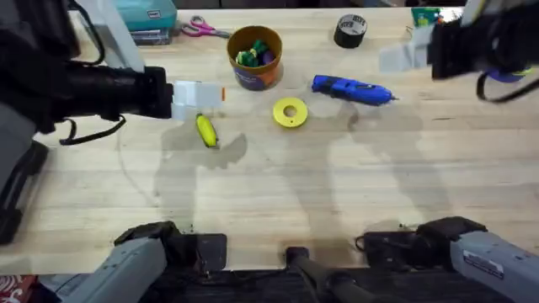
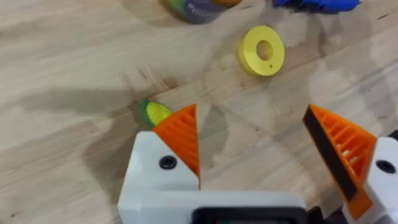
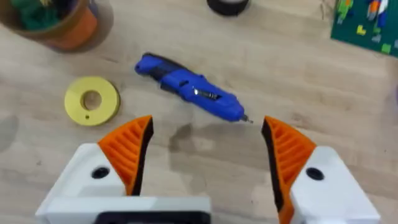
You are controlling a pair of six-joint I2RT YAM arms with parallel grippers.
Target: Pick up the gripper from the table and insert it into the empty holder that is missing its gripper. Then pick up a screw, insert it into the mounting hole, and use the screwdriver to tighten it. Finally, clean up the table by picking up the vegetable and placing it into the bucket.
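Both grippers hung above the pale wooden table [image 1: 337, 202] with their fingers spread and nothing between them.

From overhead, the left gripper [image 1: 202, 93], white blocks tipped with orange, reached in from the left side and hovered high above the table, beyond the small elongated yellow toy vegetable with a green end [image 1: 206, 131], which lay flat on the boards. The right gripper [image 1: 404, 52] showed blurred near the far right. The round orange-yellow bucket with a dark blue band [image 1: 254, 57] stood upright at the far middle, green and yellow toy pieces inside. The slim bright blue plastic screwdriver [image 1: 354, 89] lay on its side to the bucket's right, and a flat yellow ring of tape [image 1: 290, 113] sat between and nearer. A black tape roll [image 1: 350, 30] and pink-handled scissors [image 1: 202, 29] rested along the far edge.

At the left wrist, the orange ribbed pads [image 2: 180, 134] stood wide apart, gripping nothing. The vegetable [image 2: 152, 113] peeked out beside one pad, partly hidden by it, apart from the tape ring [image 2: 262, 50].

At the right wrist, the orange ribbed wedge pads [image 3: 127, 146] were equally wide and empty. The screwdriver [image 3: 189, 89] lay slanted on the grainy wood beyond them, its thin metal bit pointing toward one pad without touching. The ring [image 3: 92, 100] lay beside it, the bucket [image 3: 59, 22] farther off.
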